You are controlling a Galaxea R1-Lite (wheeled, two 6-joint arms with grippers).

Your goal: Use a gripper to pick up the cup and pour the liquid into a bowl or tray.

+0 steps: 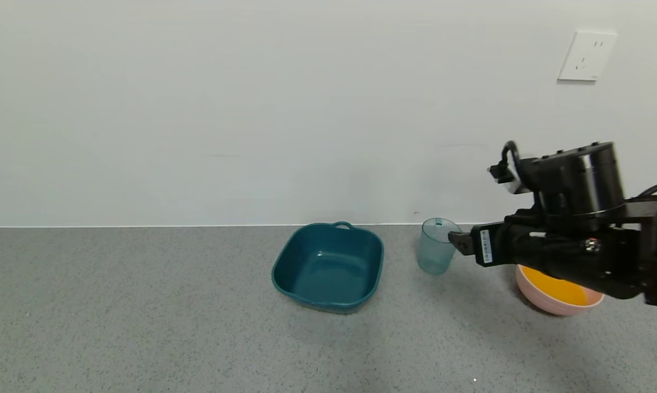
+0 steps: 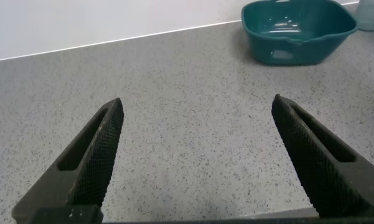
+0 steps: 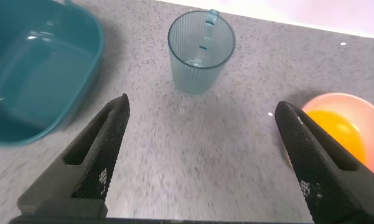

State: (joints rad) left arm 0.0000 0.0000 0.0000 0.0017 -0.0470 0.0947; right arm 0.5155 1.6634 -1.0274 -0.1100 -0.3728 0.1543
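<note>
The translucent blue-green ribbed cup (image 1: pixel 436 246) stands upright and empty on the grey counter, near the back wall; it also shows in the right wrist view (image 3: pixel 200 51). The pink bowl (image 1: pixel 546 299) sits to its right and holds the orange liquid (image 1: pixel 560 286); both show in the right wrist view, bowl (image 3: pixel 333 102) and liquid (image 3: pixel 341 132). My right gripper (image 3: pixel 200 111) is open and empty, just right of the cup in the head view (image 1: pixel 455 240), above the bowl, apart from the cup. My left gripper (image 2: pixel 198 104) is open and empty over bare counter, out of the head view.
A square dark teal tray (image 1: pixel 329 266) with a small handle stands left of the cup; it shows in the left wrist view (image 2: pixel 297 30) and in the right wrist view (image 3: pixel 31 68). A white wall with a socket (image 1: pixel 586 55) runs behind the counter.
</note>
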